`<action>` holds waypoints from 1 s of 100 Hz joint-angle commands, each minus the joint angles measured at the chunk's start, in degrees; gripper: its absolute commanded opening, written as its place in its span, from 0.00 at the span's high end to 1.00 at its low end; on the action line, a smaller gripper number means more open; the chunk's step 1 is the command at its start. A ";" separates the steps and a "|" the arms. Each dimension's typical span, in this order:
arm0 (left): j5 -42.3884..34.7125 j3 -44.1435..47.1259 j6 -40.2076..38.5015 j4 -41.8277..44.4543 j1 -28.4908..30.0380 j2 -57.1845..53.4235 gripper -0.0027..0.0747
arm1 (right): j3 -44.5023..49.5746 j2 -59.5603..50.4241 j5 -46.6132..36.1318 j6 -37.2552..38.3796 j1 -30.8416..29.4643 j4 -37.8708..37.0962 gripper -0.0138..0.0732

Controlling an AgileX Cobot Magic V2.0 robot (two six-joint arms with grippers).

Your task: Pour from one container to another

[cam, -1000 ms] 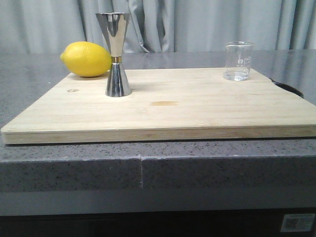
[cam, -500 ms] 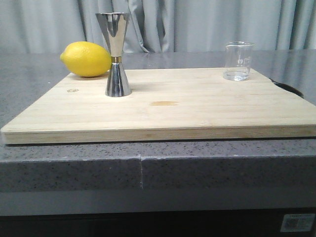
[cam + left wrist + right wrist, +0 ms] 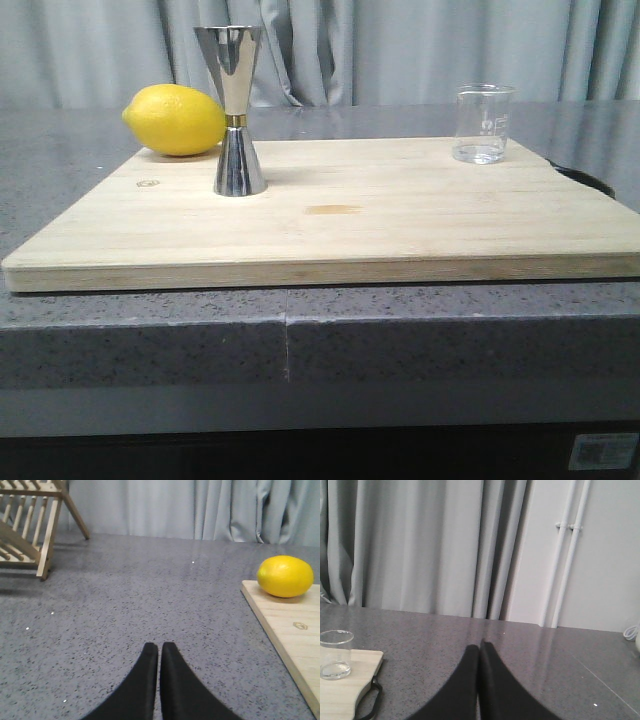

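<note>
Writing on beaker: white printed graduation marks show on the glass beaker (image 3: 484,123), too small to read.
Mark on board: a small stamped logo sits near the left edge of the wooden cutting board (image 3: 400,215); its shape shows in the left wrist view but no letters can be read.
Label below counter: a white sticker (image 3: 603,451) on the dark panel under the counter, bottom right of the front view, its print illegible.
Count: one beaker, one steel jigger (image 3: 234,108), one lemon (image 3: 176,120), one board, one wooden rack (image 3: 30,522).
Beaker place: upright at the board's far right corner, well apart from the jigger; a little clear liquid seems to lie at its bottom.
Jigger place: upright on the left part of the board, gold band at its narrow waist, just in front of the lemon.
Lemon place: at the board's far left corner, on the board.
Left gripper (image 3: 159,647): black fingers pressed together, holding nothing, over the grey counter (image 3: 150,600) left of the board.
Right gripper (image 3: 480,647): fingers closed tip to tip, empty, over the counter right of the board.
</note>
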 commanded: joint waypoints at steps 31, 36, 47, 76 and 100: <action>-19.42 5.01 -22.30 17.83 -0.50 -5.91 0.99 | -1.25 0.44 -2.90 -0.25 -0.22 -0.87 0.92; -21.40 6.50 -25.11 19.90 -0.50 -7.06 0.99 | -1.25 0.44 -2.90 -0.25 -0.22 -0.87 0.92; -22.86 8.96 -29.68 24.38 -0.63 -7.86 0.99 | -1.25 0.44 -2.90 -0.25 -0.22 -0.87 0.92; -22.73 11.03 -31.76 31.29 -6.18 -7.86 0.99 | -1.25 0.44 -2.80 -0.25 -0.22 -0.87 0.92; -22.52 11.03 -31.76 31.19 -7.22 -7.86 0.99 | -1.25 0.44 -2.80 -0.25 -0.22 -0.87 0.92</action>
